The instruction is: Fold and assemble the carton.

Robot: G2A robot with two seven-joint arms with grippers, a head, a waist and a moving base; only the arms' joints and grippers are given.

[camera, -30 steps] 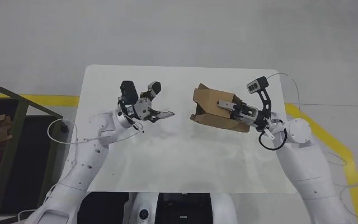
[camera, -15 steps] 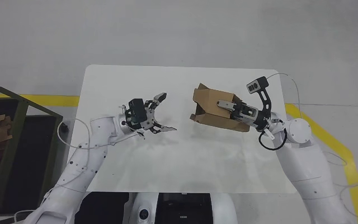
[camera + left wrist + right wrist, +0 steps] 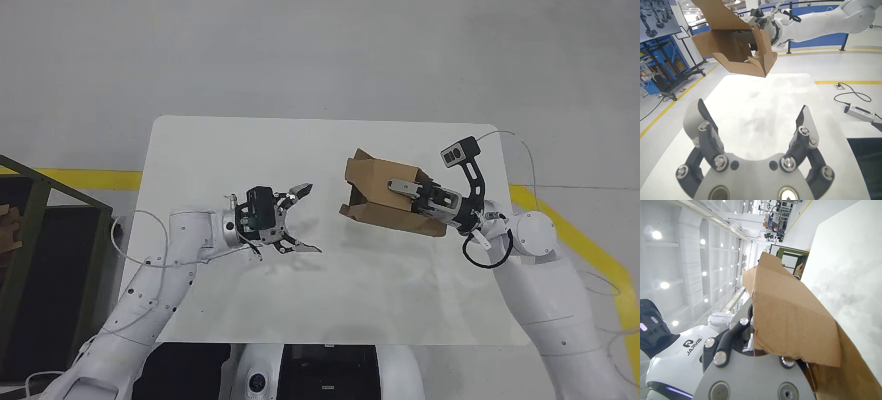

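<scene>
One carton [image 3: 378, 186], one table [image 3: 300, 290], and two tools: the left tool [image 3: 313, 218] and the right tool [image 3: 400, 189].

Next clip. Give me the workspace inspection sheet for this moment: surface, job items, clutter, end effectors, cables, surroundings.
Surface: white table, faint smudges.
Job's things: brown carton, flaps unfolded, held tilted, open end toward the left arm.
Clutter: nothing seen.
End effectors: left end effector open, empty, facing the carton; right end effector shut on the carton's wall.
Cables: black cable and grey adapter on the floor.
Surroundings: yellow floor line, green frame, blue racks.
</scene>
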